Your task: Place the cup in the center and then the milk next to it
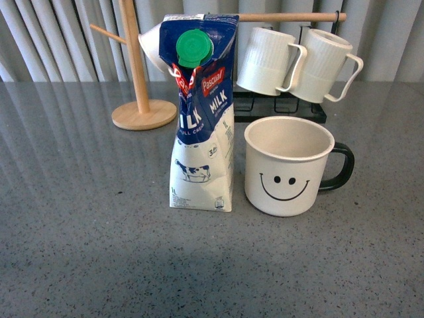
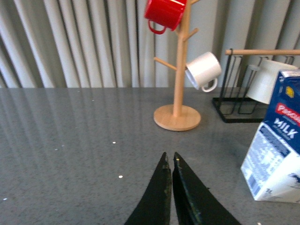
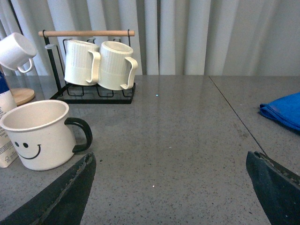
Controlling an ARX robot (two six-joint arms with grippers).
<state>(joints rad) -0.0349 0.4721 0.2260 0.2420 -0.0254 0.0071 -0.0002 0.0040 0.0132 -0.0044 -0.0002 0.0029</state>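
Note:
The cup (image 1: 289, 165), a wide white mug with a black smiley face and black handle, stands upright on the grey table, its handle pointing right. The milk (image 1: 202, 112), a blue-and-white carton with a green cap, stands upright just left of it with a small gap between them. Neither arm shows in the front view. My left gripper (image 2: 169, 158) is shut with nothing in it, hovering over bare table to the left of the milk (image 2: 277, 140). My right gripper (image 3: 170, 157) is open and empty, to the right of the cup (image 3: 38, 133).
A wooden mug tree (image 1: 137, 66) stands at the back left, carrying a red mug (image 2: 164, 14) and a small white mug (image 2: 203, 70). A black rack (image 1: 278, 106) behind the cup holds two ribbed cream mugs (image 1: 295, 63). A blue cloth (image 3: 283, 108) lies far right.

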